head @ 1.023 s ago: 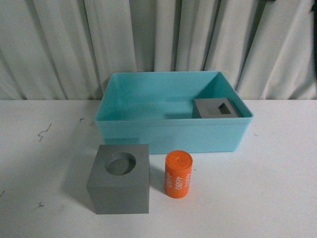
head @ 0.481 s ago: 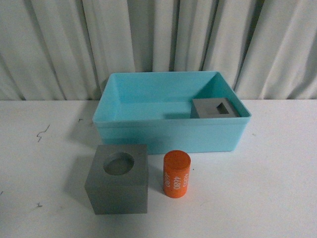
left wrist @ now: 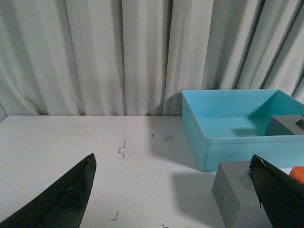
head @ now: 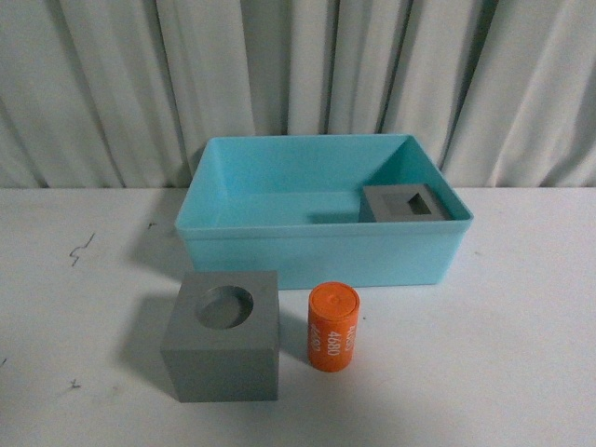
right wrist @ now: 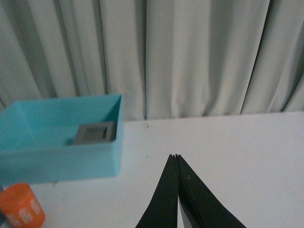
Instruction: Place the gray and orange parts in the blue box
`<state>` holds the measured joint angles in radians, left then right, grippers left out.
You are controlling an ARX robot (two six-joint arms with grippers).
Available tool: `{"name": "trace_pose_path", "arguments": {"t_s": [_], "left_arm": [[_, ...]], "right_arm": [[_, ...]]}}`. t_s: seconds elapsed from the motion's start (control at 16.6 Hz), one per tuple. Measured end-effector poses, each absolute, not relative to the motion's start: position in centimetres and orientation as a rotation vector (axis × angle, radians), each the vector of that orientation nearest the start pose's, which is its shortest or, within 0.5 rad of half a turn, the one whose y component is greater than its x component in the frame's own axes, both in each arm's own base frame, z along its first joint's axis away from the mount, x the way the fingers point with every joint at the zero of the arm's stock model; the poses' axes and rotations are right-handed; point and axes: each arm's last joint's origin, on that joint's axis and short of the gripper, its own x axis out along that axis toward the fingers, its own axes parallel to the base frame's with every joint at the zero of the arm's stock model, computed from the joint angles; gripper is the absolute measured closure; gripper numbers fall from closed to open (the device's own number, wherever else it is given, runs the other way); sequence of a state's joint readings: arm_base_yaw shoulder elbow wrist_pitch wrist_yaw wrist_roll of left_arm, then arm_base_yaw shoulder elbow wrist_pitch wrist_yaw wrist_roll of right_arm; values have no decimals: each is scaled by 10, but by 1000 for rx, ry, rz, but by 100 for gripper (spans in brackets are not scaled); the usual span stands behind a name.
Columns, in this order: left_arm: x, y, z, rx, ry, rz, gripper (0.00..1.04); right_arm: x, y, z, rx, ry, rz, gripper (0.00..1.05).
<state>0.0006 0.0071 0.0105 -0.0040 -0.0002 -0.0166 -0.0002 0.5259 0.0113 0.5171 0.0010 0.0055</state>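
Note:
The blue box (head: 317, 256) stands on the white table at the middle back. One gray cube with a rectangular recess (head: 407, 204) lies inside it at its right end. In front of the box stand a gray cube with a round recess (head: 223, 337) and an orange cylinder printed "4680" (head: 333, 328), side by side. Neither arm shows in the front view. My left gripper (left wrist: 173, 164) is open, high over the table, with the round-recess cube (left wrist: 237, 194) by one fingertip. My right gripper (right wrist: 175, 156) is shut on nothing, off to the right of the blue box (right wrist: 61, 156) and the orange cylinder (right wrist: 21, 206).
A grey-white curtain (head: 298, 84) hangs close behind the table. Small dark marks (head: 82, 247) dot the table top at the left. Bare white table surface lies to the left and right of the box.
The front view has shifted slightly, so the objects sit a few pixels lower left in the picture. The parts and the box keep their places relative to each other.

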Motion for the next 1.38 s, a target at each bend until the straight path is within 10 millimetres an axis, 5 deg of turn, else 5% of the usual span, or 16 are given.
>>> {"name": "trace_pose_path", "arguments": {"t_s": [1.38], "left_arm": [[97, 0, 166, -17, 0, 1, 7]], "right_arm": [[108, 0, 170, 6, -10, -1, 103]]}}
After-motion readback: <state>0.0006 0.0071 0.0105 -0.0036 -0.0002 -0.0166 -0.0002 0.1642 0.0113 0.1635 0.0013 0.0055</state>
